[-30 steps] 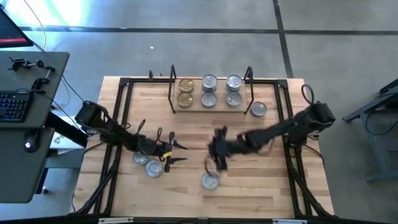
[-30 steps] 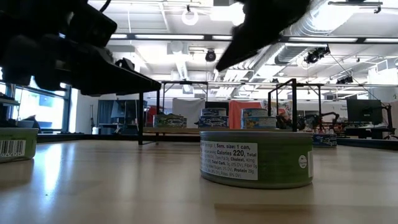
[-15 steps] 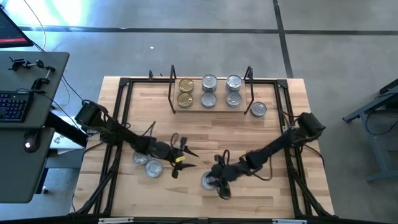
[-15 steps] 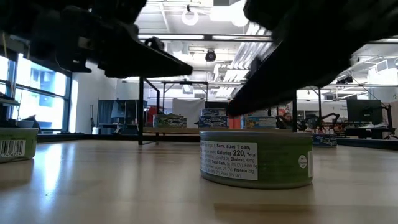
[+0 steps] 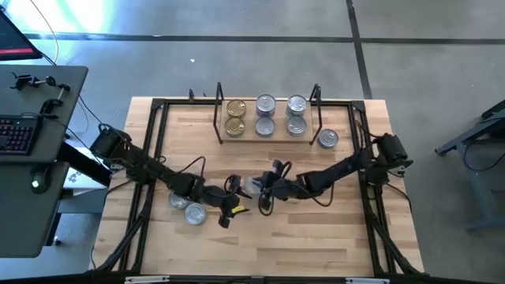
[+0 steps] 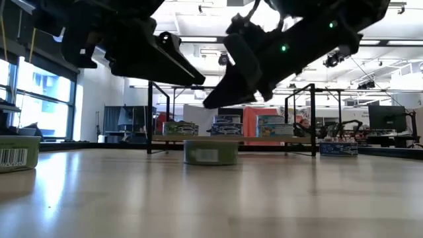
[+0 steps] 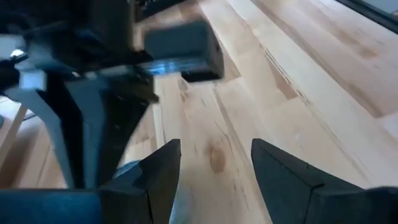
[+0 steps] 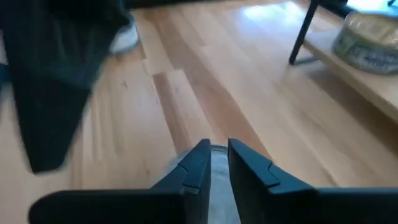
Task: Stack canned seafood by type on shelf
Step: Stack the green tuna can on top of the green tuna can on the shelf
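Observation:
One silver tin of canned seafood point(image 5: 249, 187) point(image 6: 210, 152) stands flat on the table's middle. My right gripper point(image 5: 263, 197) point(image 8: 219, 152) hangs just above and beside it, its fingers almost together. In the low view its tips point(image 6: 207, 103) are clear of the tin's top. My left gripper point(image 5: 229, 209) point(image 7: 214, 155) hovers open just to the left with nothing between its fingers. The shelf point(image 5: 281, 132) at the far middle holds two gold-lidded tins point(image 5: 235, 116) and several silver ones point(image 5: 280, 114), some of them stacked two high.
Two more tins point(image 5: 187, 207) lie under my left arm at the near left. Another tin point(image 5: 327, 139) stands on the table just right of the shelf. A black tube frame point(image 5: 158, 158) runs around the table. Bare wood stretches along the near edge.
My right gripper dropped toward the near edge onto the tin there, then swung back toward the table's middle. That tin now stands mid-table, farther from the near edge than before. My left gripper has moved toward the table's right, closer to the right gripper.

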